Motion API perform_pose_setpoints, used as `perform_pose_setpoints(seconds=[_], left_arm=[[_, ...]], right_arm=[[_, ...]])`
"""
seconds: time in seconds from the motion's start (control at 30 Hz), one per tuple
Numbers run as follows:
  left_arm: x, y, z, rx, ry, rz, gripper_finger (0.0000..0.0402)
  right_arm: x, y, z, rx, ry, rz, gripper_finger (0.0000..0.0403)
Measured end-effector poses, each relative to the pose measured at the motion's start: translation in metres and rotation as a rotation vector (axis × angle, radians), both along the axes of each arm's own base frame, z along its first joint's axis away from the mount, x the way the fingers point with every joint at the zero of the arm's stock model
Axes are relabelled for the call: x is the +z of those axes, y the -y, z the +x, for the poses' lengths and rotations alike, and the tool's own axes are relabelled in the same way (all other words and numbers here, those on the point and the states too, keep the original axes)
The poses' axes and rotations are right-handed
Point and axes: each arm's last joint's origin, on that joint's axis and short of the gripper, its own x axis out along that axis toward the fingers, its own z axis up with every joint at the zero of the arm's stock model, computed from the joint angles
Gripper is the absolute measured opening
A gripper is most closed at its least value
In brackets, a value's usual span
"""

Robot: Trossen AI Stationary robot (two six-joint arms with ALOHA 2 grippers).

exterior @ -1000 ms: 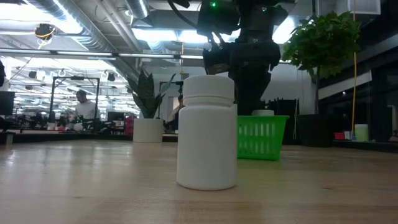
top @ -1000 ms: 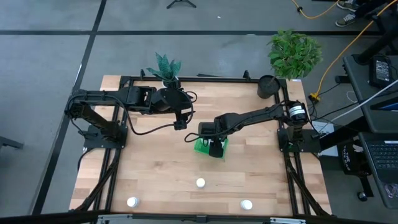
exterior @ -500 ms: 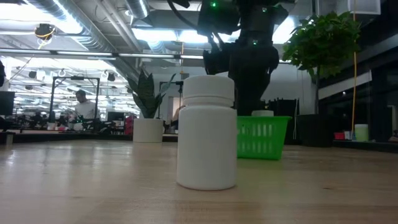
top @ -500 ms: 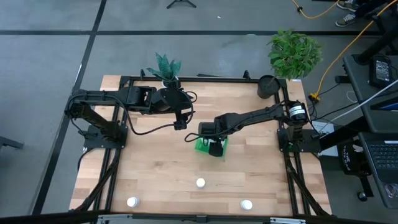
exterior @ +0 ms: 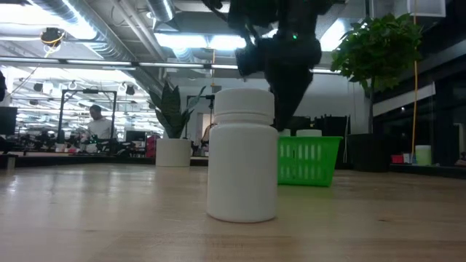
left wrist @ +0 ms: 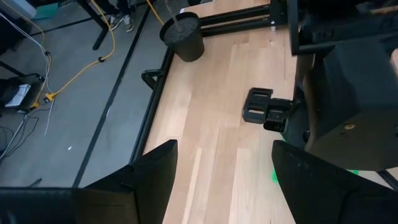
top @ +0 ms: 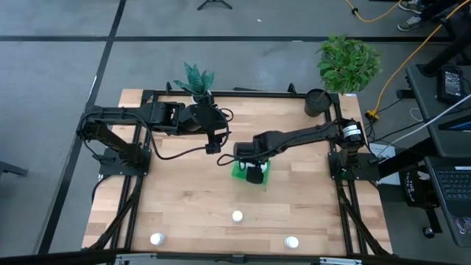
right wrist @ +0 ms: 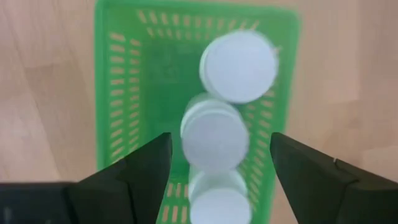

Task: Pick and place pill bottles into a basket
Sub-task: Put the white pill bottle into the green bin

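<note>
The green basket (right wrist: 124, 37) stands mid-table (top: 238, 174) and holds three white pill bottles in a row: one at the left end (right wrist: 239, 65), one in the middle (right wrist: 214, 134) and one at the right end (right wrist: 219, 199). My right gripper (right wrist: 221, 168) hangs open above the basket (top: 253, 163), a finger on either side of the middle bottle, touching nothing. Three more bottles stand upright on the table near the front edge (top: 237, 216), (top: 156, 238), (top: 292, 241); the middle one fills the low view (exterior: 242, 154). My left gripper (top: 215, 146) waits open and empty, left of the basket.
A white pot with a small plant (top: 197, 82) stands at the table's far edge, and a black round pot (top: 316, 101) at the far right corner. A large leafy plant (top: 347, 62) stands beyond the table. Bare wood lies between the basket and the front bottles.
My right gripper has risen from the basket; in the high view the white bottle tops in the basket now show below it. The bottles on the table and my left arm have kept still.
</note>
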Motion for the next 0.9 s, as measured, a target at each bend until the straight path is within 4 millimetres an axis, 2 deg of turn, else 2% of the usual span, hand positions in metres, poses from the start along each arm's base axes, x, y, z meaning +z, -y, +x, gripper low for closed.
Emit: perform_pose_setpoints(seconds=[0.23, 0.33, 0.4, 0.53, 0.63, 0.77, 0.83, 0.9], left_arm=[[0.001, 0.0, -0.001, 0.008, -0.003, 0.016, 0.0255], [0.006, 0.0, -0.01, 0.04, -0.011, 0.068, 0.0255], [0.013, 0.002, -0.023, 0.07, -0.008, 0.101, 0.0255], [0.025, 0.008, -0.051, 0.108, 0.026, 0.074, 0.0255], [0.027, 0.017, -0.063, 0.085, 0.017, 0.024, 0.0255], [0.014, 0.037, -0.072, -0.003, -0.147, 0.018, 0.0255], [0.005, 0.047, -0.077, -0.052, -0.264, 0.016, 0.0255], [-0.004, 0.057, -0.082, -0.08, -0.358, -0.004, 0.0255]], right_arm=[[0.035, 0.003, 0.001, -0.008, -0.015, -0.119, 0.0273], [0.054, 0.005, -0.007, -0.031, -0.007, -0.174, 0.0273], [0.068, 0.004, -0.019, -0.075, 0.007, -0.206, 0.0273], [0.099, -0.006, -0.063, -0.168, 0.094, -0.306, 0.0273], [0.121, -0.018, -0.114, -0.245, 0.235, -0.392, 0.0273], [0.132, -0.032, -0.182, -0.366, 0.456, -0.391, 0.0273], [0.135, -0.036, -0.204, -0.389, 0.555, -0.312, 0.0273], [0.135, -0.04, -0.216, -0.374, 0.614, -0.258, 0.0273]])
